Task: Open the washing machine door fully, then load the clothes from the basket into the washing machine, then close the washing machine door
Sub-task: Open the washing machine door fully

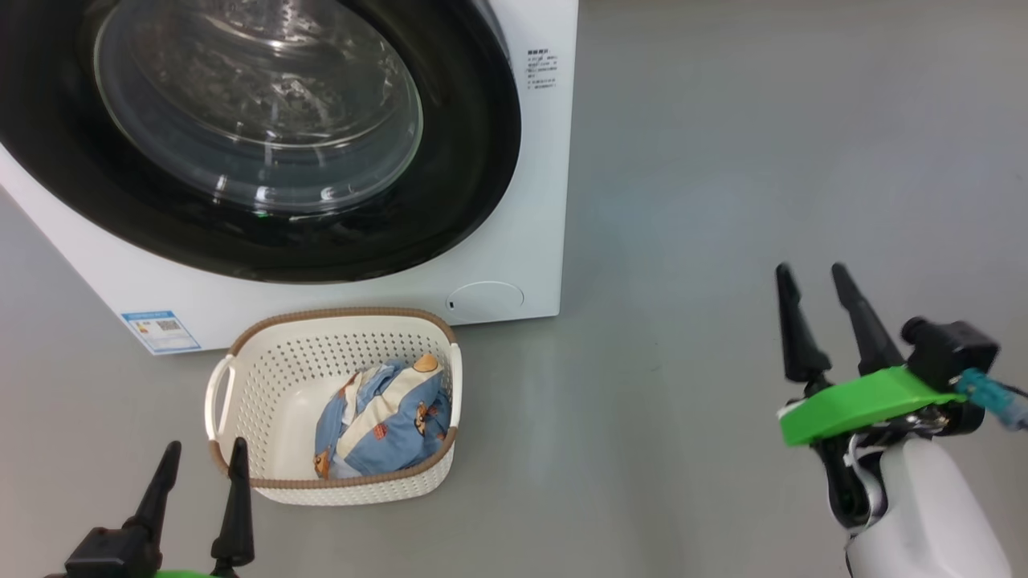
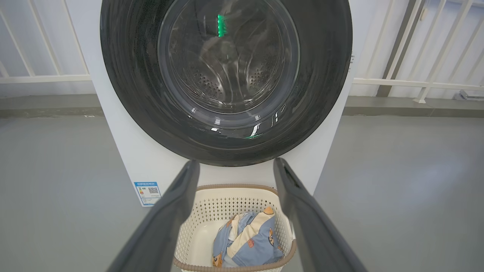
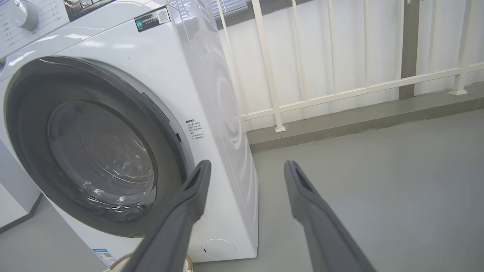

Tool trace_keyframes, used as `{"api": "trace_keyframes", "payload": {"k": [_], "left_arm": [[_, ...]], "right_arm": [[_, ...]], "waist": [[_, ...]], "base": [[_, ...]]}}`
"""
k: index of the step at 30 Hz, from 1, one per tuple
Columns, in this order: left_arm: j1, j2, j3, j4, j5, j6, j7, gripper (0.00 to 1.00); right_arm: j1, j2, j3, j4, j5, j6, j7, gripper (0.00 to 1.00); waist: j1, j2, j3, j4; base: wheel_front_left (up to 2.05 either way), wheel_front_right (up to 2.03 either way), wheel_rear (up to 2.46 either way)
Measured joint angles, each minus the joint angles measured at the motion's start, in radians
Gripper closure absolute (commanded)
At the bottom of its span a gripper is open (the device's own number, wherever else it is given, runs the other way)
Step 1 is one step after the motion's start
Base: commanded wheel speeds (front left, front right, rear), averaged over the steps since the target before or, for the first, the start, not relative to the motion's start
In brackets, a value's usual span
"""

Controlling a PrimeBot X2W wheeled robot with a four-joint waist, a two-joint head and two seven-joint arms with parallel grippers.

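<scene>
The washing machine door point(image 1: 450, 160) is in the upper left of the head view. It is slightly ajar on the white washing machine point(image 1: 522, 241), with its glass window in the middle of the black rim. Below it, in the lower left of the frame, the basket point(image 1: 337, 333) stands on the grey floor point(image 1: 723, 160) just in front of the machine. The clothes point(image 1: 385, 421) lie inside it in a heap, toward its right side. The left gripper point(image 1: 206, 444) is at the bottom left corner, near the basket, with its fingers apart and holding nothing. The right gripper point(image 1: 811, 269) is at the right of the frame, well apart from the basket, also spread and empty.
</scene>
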Motion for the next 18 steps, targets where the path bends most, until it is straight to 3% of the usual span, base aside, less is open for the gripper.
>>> {"api": "trace_keyframes", "payload": {"k": [5, 10, 14, 18], "left_arm": [[0.000, 0.007, -0.002, -0.004, -0.005, 0.000, 0.000, 0.00], [-0.005, 0.008, -0.021, -0.004, -0.027, 0.000, 0.000, 0.00], [-0.010, 0.008, -0.027, -0.004, -0.030, 0.000, 0.000, 0.00], [-0.030, 0.008, -0.034, -0.005, -0.035, 0.000, 0.000, 0.00]], "right_arm": [[-0.041, 0.002, -0.023, 0.001, 0.137, 0.000, 0.002, 0.00], [-0.126, 0.000, -0.063, 0.020, 0.418, 0.000, 0.051, 0.00], [-0.182, 0.000, -0.069, 0.055, 0.609, 0.000, 0.098, 0.97], [-0.247, -0.001, -0.096, 0.097, 0.720, 0.000, 0.129, 1.00]], "waist": [[0.0000, 0.0000, 0.013, 0.004], [0.0000, 0.0000, 0.040, 0.015], [0.0000, 0.0000, 0.064, 0.024], [0.0000, 0.0000, 0.088, 0.036]], "base": [[0.00, 0.00, 0.00], [0.00, 0.00, 0.00], [0.00, 0.00, 0.00], [0.00, 0.00, 0.00]]}}
